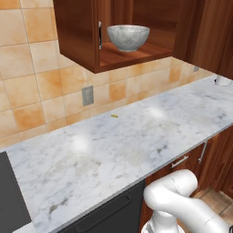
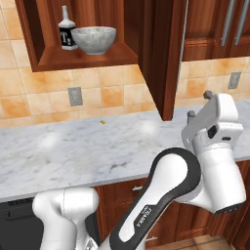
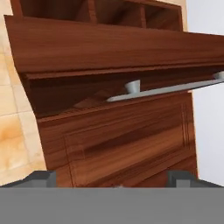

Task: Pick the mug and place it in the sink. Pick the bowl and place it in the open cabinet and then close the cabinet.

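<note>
The grey speckled bowl (image 1: 128, 37) (image 2: 94, 39) sits on the lower shelf of the open dark red-brown cabinet (image 1: 77, 32) (image 2: 85, 61). Its door (image 2: 161, 58) (image 3: 122, 140) swings out over the counter, edge-on in the right base view. My gripper (image 2: 199, 104) (image 3: 113, 180) stands open with nothing between its fingers. It is raised just right of the door, facing the door's outer face. The long silver bar handle (image 3: 166, 89) runs across the hand view a little way ahead. The mug and the sink are out of view.
A white marble counter (image 1: 118, 145) (image 2: 88, 146) runs under the cabinet. A small black-and-white bottle (image 2: 67, 33) stands left of the bowl. Further wooden doors (image 2: 219, 24) hang to the right. A small white object (image 1: 223, 80) lies on the counter's far right.
</note>
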